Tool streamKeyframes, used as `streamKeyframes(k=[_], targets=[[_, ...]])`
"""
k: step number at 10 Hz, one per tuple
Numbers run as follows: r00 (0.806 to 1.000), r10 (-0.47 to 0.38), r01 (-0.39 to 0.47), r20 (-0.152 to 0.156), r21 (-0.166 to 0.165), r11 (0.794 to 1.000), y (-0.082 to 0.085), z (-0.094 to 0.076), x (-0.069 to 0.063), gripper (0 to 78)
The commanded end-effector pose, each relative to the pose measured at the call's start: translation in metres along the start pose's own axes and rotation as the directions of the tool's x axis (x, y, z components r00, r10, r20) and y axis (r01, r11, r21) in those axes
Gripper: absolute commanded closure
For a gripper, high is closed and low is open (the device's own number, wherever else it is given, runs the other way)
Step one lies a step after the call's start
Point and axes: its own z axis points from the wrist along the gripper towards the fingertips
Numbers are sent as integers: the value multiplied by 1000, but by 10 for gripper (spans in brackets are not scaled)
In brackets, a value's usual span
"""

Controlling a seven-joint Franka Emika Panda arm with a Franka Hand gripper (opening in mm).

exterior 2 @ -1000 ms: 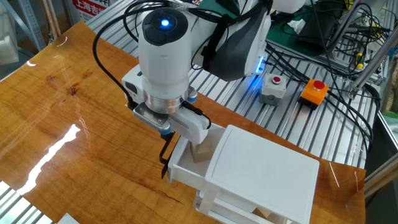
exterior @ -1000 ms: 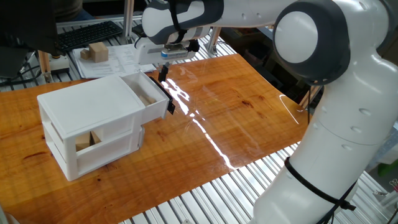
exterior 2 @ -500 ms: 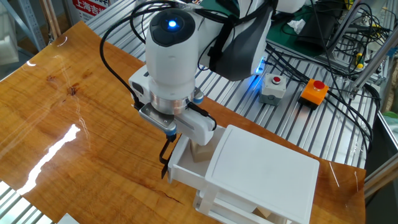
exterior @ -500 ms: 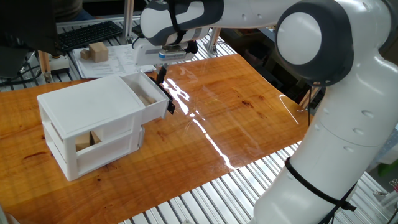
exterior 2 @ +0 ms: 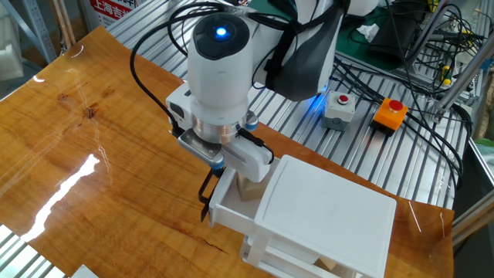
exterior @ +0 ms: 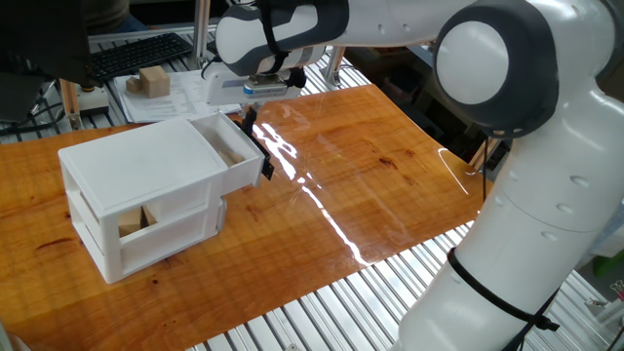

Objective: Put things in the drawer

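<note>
Left of centre in one fixed view, the upper white plastic drawer [exterior: 237, 153] with its black handle [exterior: 259, 153] stands pulled out of the boxy white two-tier cabinet [exterior: 136, 171]. The small pale beige wooden block [exterior 2: 248, 188] lies inside it. The black two-finger gripper [exterior: 250, 117] hangs just above the drawer's open end; its fingers are shut, and nothing shows between them.

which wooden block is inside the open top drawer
The small pale block in the pulled-out upper drawer, under the pincer. Another block sits in the lower tier; a third lies behind the cabinet.
</note>
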Motion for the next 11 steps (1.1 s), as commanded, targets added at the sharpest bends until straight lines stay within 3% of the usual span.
streamKeyframes(k=[1,11], targets=[[1000,9,-9,1,-7,1000,5,-2,3,754],[997,79,-79,-6,-37,996,33,-2,21,754]])
